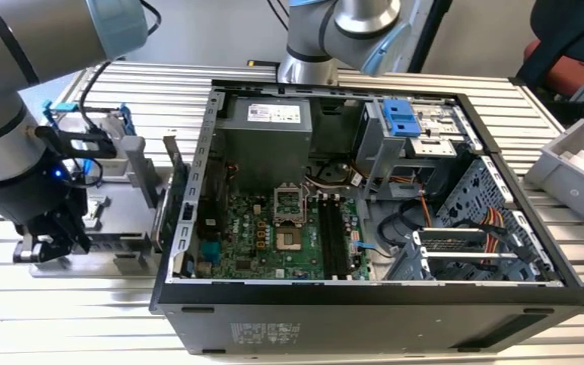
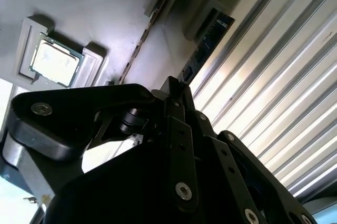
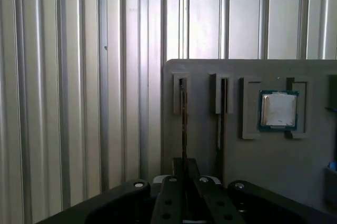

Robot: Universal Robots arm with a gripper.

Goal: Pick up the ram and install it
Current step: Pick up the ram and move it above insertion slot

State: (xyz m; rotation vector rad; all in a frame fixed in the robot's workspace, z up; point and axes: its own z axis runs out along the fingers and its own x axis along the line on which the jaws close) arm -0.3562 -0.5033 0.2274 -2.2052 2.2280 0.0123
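The ram (image 3: 183,119) is a thin dark stick held on edge just above a slot of the grey fixture plate (image 3: 253,166), at the slot farthest from the processor chip. In the second wrist view the ram (image 2: 209,37) runs straight into my fingertips. My gripper (image 3: 184,169) is shut on the ram's near end, which has come up out of its slot. In the exterior view the gripper (image 1: 54,239) hangs low over the plate (image 1: 119,228), on the exterior view's left of the open computer case (image 1: 373,304). The motherboard's black memory slots (image 1: 328,236) lie inside the case.
A second thin stick (image 3: 221,113) stands in the neighbouring slot. A square silvery processor chip (image 3: 279,109) lies in a recess beyond it. The ribbed metal table (image 3: 79,103) surrounds the plate. A grey bin (image 1: 576,167) sits at the exterior view's right, and another arm's base (image 1: 322,38) stands behind the case.
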